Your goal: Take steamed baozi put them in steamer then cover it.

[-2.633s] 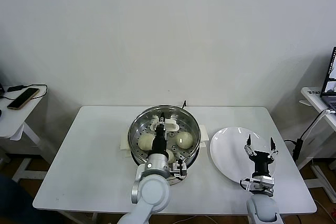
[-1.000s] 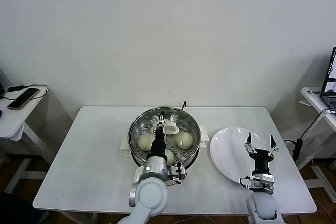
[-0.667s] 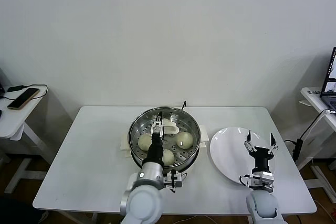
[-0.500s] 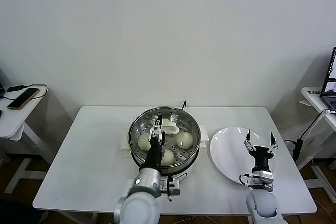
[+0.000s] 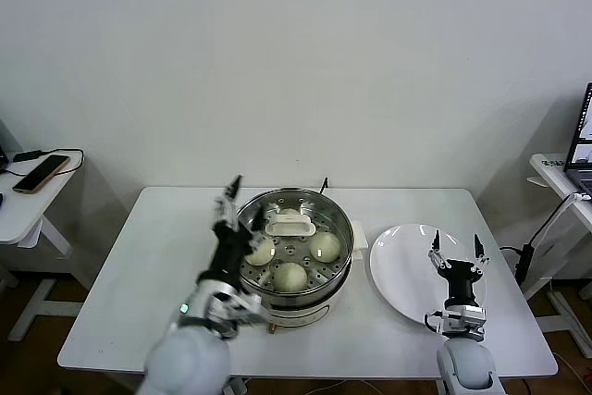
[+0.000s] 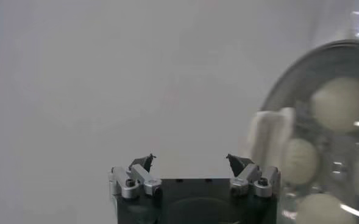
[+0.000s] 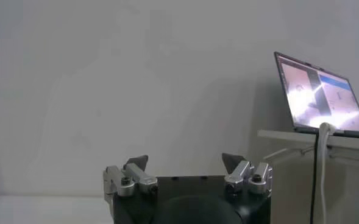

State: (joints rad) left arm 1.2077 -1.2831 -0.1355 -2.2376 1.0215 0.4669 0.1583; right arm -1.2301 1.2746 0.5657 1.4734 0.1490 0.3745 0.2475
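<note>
In the head view, nearest to the robot, the left gripper (image 5: 230,199) is raised at the left side of the steamer (image 5: 292,245), above the white table (image 5: 139,275). Its fingers are spread apart and they hold nothing; the left wrist view shows the same, with the two fingertips (image 6: 144,162) well apart against the white wall. On the other side the right gripper (image 5: 455,253) hangs over the right part of the white plate (image 5: 412,270), also with its fingers wide apart and empty. In the right wrist view this gripper (image 7: 185,162) points toward the wall, and a laptop (image 7: 322,101) stands on a side table beyond it.

The steamer stands at the middle of the table, just beside the plate. The steamed baozi (image 5: 289,275) lie inside it on the perforated tray. The cover (image 5: 294,240) sits on the steamer, and its cream handle (image 5: 287,226) is at the centre, above the buns.

Farther to the left, a phone (image 5: 41,173) lies on a small side table.
</note>
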